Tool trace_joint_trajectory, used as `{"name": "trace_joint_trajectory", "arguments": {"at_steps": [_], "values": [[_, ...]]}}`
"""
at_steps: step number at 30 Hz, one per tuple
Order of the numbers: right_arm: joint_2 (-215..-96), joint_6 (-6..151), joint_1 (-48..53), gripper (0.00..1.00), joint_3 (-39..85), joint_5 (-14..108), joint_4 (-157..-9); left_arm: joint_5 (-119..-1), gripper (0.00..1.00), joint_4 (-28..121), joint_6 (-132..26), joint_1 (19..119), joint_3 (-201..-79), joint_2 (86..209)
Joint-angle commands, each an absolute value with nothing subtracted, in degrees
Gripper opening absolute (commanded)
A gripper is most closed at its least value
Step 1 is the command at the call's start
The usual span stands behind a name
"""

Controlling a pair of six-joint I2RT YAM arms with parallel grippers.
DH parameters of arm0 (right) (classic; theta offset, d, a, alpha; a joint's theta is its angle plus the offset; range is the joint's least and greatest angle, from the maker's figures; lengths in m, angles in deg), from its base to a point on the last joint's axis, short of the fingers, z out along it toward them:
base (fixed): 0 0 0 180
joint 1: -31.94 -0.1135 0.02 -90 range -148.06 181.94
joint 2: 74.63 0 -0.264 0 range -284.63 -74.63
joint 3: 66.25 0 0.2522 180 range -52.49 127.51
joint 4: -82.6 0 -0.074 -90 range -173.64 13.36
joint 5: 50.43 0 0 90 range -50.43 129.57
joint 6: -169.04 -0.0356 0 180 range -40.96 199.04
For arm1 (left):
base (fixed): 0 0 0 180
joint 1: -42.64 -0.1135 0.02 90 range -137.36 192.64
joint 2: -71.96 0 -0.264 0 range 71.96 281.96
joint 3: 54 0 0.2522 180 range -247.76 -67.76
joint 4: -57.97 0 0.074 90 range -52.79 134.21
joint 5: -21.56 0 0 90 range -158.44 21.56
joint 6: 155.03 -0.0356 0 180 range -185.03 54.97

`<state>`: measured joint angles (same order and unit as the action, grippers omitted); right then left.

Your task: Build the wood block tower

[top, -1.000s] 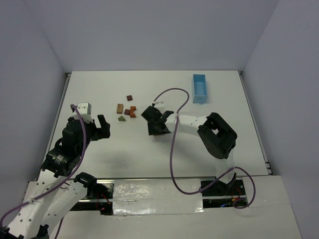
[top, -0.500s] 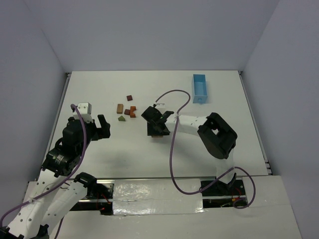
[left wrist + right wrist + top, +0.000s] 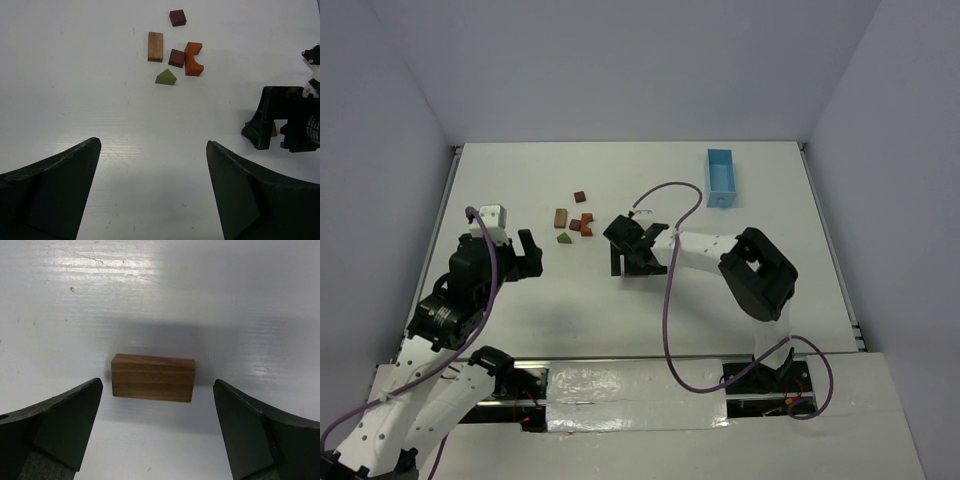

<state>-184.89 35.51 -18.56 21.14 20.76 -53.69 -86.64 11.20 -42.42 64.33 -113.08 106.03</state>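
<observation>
Jaws of the right gripper (image 3: 630, 262) stand spread either side of one brown block (image 3: 152, 377) lying on the counter (image 3: 260, 285), not touching it; nothing is stacked yet. Nearby lie an orange arch (image 3: 193, 58), a green triangle (image 3: 166, 77) and three more blocks (image 3: 155, 46), all loose; left gripper (image 3: 153, 146) jaws are spread too

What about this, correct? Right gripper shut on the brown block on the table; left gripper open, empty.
Wrong on the grip. The right gripper is open: the right wrist view shows both fingers clear of the brown block, which lies on the table between them. Left gripper open, empty, as said.
</observation>
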Motion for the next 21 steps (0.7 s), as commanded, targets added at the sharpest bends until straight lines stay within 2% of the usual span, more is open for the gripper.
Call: {"name": "trace_joint_trajectory", "arguments": {"at_steps": [1, 6, 10, 17, 21], "values": [[-178.7, 36.3, -18.9, 1.0, 24.6, 19.9, -50.4, -87.2, 0.99, 12.3, -42.7, 64.5, -113.9, 107.9], [-167.9, 37.3, -18.7, 1.0, 23.5, 17.6, -49.0, -84.6, 0.99, 12.0, -40.9, 64.4, -118.6, 115.4], [-154.1, 37.7, -17.9, 1.0, 15.4, 20.3, -52.9, -81.5, 0.99, 12.4, -39.8, 64.2, -126.9, 132.7], [-142.8, 37.4, -18.4, 1.0, 6.6, 23.5, -54.9, -85.0, 0.99, 12.6, -34.3, 61.5, -143.9, 160.7], [-138.7, 38.0, -18.2, 1.0, -1.0, 28.4, -59.8, -87.1, 0.98, 12.1, -34.4, 60.6, -158.4, 177.7]]}}
